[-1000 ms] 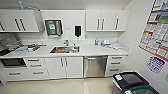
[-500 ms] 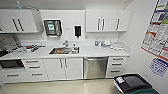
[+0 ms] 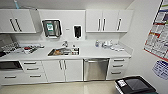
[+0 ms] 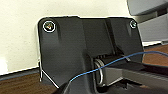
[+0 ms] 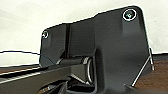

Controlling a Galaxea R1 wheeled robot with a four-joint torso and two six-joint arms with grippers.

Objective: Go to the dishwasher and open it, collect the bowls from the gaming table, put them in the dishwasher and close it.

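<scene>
The dishwasher (image 3: 96, 69) stands under the white counter, right of centre in the head view. Its brushed steel door is shut, with a bar handle across the top. The gaming table and the bowls are out of view. Both wrist views show the robot's own dark plate against a pale wall and brown floor; I cannot make out the fingers there.
A sink (image 3: 64, 51) is set in the white counter (image 3: 87, 53), with dishes at the left and bottles at the right. White cabinets hang above and stand below. A dark bin (image 3: 135, 85) stands at the right, by a wall with posters (image 3: 158, 35). Pale floor lies before the cabinets.
The whole head view has shifted a little: the counter and dishwasher sit slightly larger and lower, so the camera has moved closer.
</scene>
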